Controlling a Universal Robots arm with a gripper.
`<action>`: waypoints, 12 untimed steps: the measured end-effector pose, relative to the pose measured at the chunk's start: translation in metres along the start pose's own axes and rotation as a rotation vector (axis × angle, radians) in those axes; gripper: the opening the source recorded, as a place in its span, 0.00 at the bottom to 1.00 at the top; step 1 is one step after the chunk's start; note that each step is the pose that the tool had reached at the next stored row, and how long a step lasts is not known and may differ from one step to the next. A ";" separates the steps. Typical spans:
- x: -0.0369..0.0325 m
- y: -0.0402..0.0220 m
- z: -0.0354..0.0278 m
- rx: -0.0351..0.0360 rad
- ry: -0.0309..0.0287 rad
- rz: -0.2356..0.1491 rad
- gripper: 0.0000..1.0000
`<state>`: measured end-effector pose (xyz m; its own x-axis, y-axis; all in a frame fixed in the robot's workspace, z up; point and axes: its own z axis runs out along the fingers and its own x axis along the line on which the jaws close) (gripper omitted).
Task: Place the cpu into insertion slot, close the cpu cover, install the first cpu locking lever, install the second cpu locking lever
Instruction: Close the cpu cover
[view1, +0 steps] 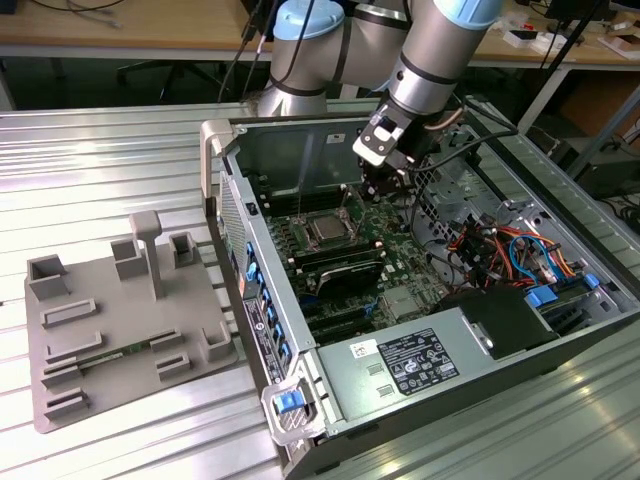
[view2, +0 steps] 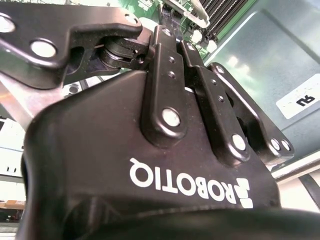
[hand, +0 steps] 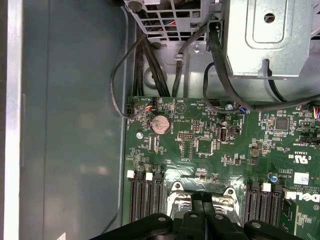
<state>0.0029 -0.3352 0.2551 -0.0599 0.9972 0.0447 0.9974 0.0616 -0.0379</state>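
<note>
In the exterior view, your arm is hanging over the open computer case (view1: 560, 300). The case is lying on its side on the ribbed metal worktop (view1: 100, 170), likely so the board faces up and can be worked from above. It is holding the green motherboard (view1: 400, 300), a power supply (view1: 400, 365) and bundled cables (view1: 500, 245). The cpu (view1: 326, 230) is showing as a silver-grey square seated inside the insertion slot (view1: 326, 247), and I cannot tell whether anything is latched over it. Your hand (view1: 386, 182) is hovering just beside the slot, toward the exterior view's right. A grey fixture tray (view1: 120, 320) is sitting right beside the case, with what looks like a thin green strip (view1: 112, 350) lying in one recess.

In the second wrist view, the hand's black body and linkages are blocking most of the scene, and the memory slots (view2: 220, 12) are peeking past them.

In the first wrist view, the fingertips (hand: 197, 212) are pressing together, clenched, with nothing visible between them. They are pointing at the slot's silver edge, which suits work on the socket.
</note>
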 end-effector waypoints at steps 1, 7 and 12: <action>0.0000 -0.0011 0.0000 0.0000 0.0007 0.000 0.11; 0.0000 -0.0052 0.0002 -0.0004 0.0031 0.000 0.11; -0.0001 -0.0073 0.0005 -0.0005 0.0042 0.000 0.11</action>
<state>-0.0044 -0.3357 0.2549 -0.0597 0.9970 0.0489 0.9974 0.0616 -0.0373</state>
